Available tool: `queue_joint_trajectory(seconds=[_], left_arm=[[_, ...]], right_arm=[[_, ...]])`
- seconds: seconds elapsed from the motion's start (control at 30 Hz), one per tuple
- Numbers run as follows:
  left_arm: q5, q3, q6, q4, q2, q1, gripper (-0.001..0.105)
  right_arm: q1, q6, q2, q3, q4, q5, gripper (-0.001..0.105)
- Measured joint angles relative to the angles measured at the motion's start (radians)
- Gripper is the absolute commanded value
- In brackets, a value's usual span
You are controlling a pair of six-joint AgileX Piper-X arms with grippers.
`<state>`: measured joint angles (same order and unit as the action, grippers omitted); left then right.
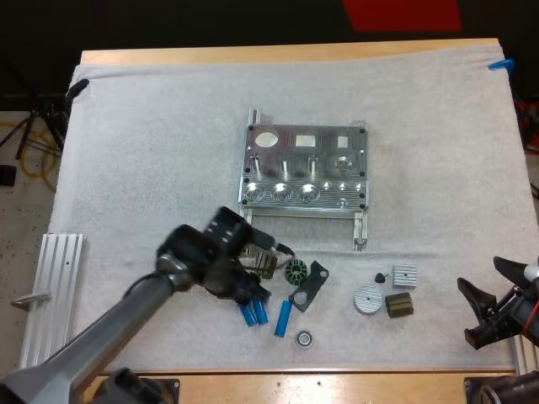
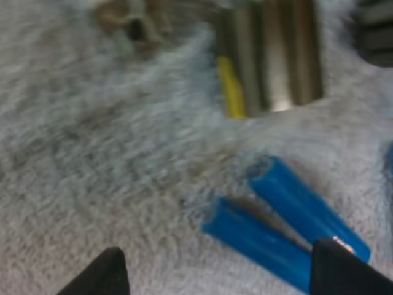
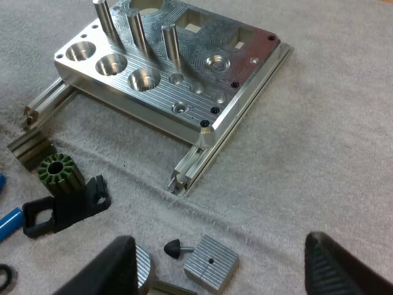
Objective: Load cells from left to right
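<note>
Picking step, I think: the left gripper (image 2: 224, 270), fingers spread, hovers over the blue cells (image 2: 301, 203). Next it should pinch one for the leftmost hole of the fixture (image 1: 305, 164).

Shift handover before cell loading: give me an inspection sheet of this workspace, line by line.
Surface: white mat on wooden table.
Job's things: machined metal fixture mid-mat, its three large round pockets empty; three bright blue cylinders lying in front of it.
Clutter: green ribbed ring, black plastic bracket, small steel bearing, silver disc, silver finned block, olive block, black cone, all loose near the cylinders.
Grippers: left gripper low over two blue cylinders, jaws open; right gripper at the mat's right edge, jaws open.
Cables: orange cable on the floor left of the table.
Surroundings: ribbed aluminium rail at the table's left edge.
</note>
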<state>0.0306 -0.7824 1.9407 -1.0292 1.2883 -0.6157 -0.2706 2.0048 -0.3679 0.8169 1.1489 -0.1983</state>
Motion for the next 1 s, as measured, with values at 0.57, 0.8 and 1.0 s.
queue_joint_trajectory(seconds=[0.57, 0.8, 1.0], left_arm=[[0.002, -0.001, 0.094, 0.013, 0.202, -0.036, 0.061], [-0.002, -0.001, 0.094, 0.026, 0.210, -0.036, 0.049], [0.066, 0.007, 0.094, 0.033, 0.210, -0.036, 0.039]], right_arm=[[0.000, -0.030, 0.000, 0.000, 0.000, 0.000, 0.058], [0.000, -0.030, 0.000, 0.000, 0.000, 0.000, 0.058], [0.000, -0.030, 0.000, 0.000, 0.000, 0.000, 0.058]])
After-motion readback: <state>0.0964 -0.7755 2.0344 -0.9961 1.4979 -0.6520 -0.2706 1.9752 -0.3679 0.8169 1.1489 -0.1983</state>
